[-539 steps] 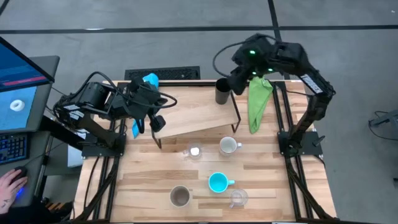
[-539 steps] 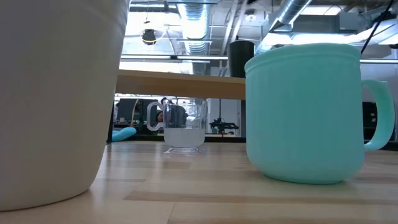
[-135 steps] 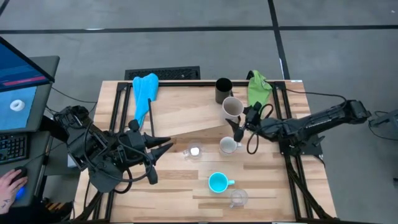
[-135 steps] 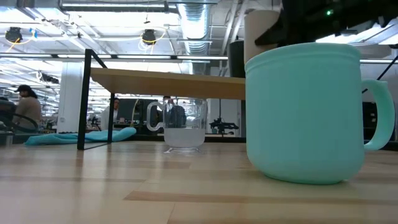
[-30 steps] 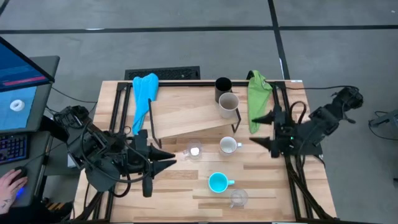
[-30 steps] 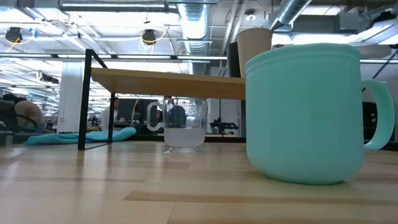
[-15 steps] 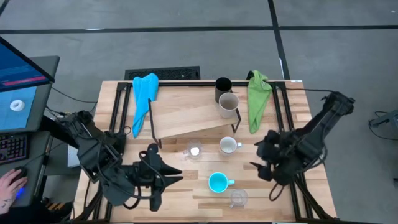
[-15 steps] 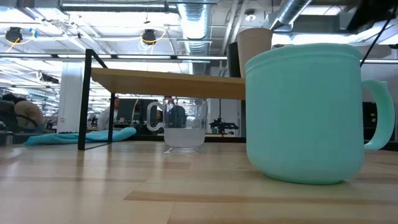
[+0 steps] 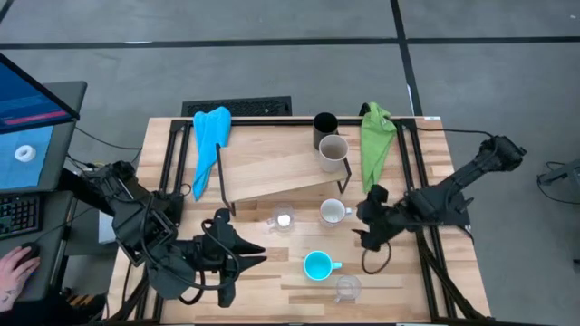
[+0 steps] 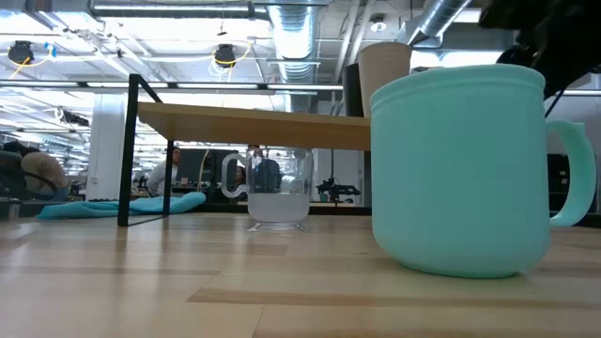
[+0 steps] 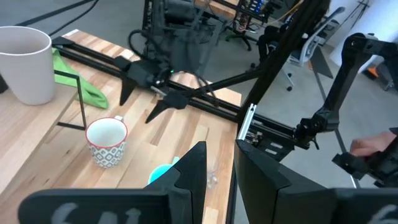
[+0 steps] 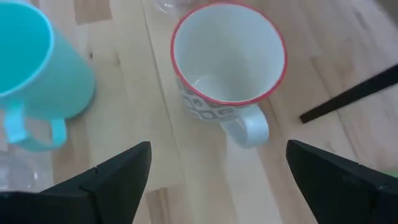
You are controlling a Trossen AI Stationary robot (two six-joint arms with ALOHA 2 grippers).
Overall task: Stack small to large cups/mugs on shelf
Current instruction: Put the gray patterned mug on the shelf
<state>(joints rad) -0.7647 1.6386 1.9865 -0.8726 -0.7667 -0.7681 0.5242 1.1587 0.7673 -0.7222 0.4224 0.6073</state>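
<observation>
A: Item, white mug: on the table beside the shelf. Right tool: fingers wide apart, empty, facing it.

B: Advice: straddle the rim clear of the handle. Left tool: idle, nearly together.

Right gripper agape, left gripper narrow

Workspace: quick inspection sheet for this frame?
Surface: wooden table, bare at the front left.
Job's things: black cup and beige-grey mug on the shelf; white mug, turquoise mug and two clear glasses on the table.
Clutter: blue cloth, green cloth.
Grippers: right gripper open beside the white mug; left gripper empty, fingers narrowly apart.
Cables: loop under the right arm.
Surroundings: person's hand at a keyboard.
</observation>
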